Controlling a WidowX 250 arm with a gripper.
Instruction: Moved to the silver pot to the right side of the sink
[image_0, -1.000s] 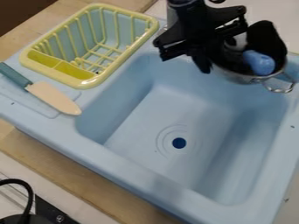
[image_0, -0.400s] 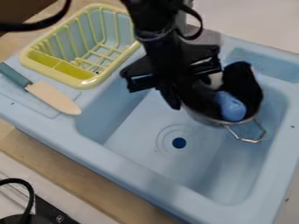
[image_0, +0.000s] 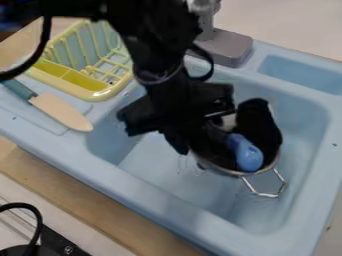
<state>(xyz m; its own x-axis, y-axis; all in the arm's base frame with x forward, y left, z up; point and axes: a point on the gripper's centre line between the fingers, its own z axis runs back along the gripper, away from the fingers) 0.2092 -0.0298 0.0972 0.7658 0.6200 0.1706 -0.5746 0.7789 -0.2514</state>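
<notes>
Down from the sink's back edge the silver pot has swung with the arm, and it's now over the basin, hiding the drain, with the blue thing inside. The black gripper has its fingers pinched on the pot's near-left rim. I'd call that the carry, nearly done: that's the right half of the sink, though I can't tell whether the base touches down.

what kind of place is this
Most likely a toy kitchen set up for a robot: a light blue play sink with its drying rack, a toy knife beside it, and a metal pot over the basin.
</notes>
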